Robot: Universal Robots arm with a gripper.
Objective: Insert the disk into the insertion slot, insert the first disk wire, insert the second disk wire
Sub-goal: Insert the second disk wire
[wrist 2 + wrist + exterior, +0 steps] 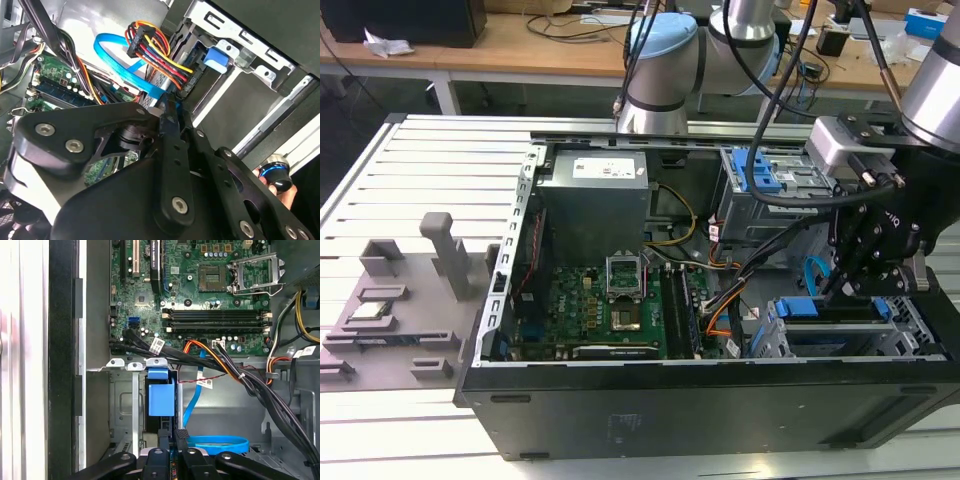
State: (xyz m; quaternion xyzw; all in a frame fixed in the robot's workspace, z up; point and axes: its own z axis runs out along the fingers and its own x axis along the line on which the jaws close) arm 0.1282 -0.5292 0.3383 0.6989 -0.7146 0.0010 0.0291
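The disk (800, 308), in its blue carrier (161, 395), sits inside the insertion slot (920, 325), the low grey cage at the exterior view's right. The first disk wire (160, 55), an orange, red, yellow and black bundle, runs to a black plug (187, 82) seated at the disk's end. The second disk wire (112, 50) is a light blue flat cable, looping (220, 444) down to my fingertips. My gripper (167, 105) hangs right over the disk's connector end (848, 288) and is shut on this cable's end plug, fingers nearly together (172, 436).
The open case holds a green motherboard (610, 310), a grey power supply (595, 195) and a taller cage with blue tabs (760, 185). Thick black cables (240, 375) cross just beside the slot. A grey fixture plate (390, 310) lies at the exterior view's left.
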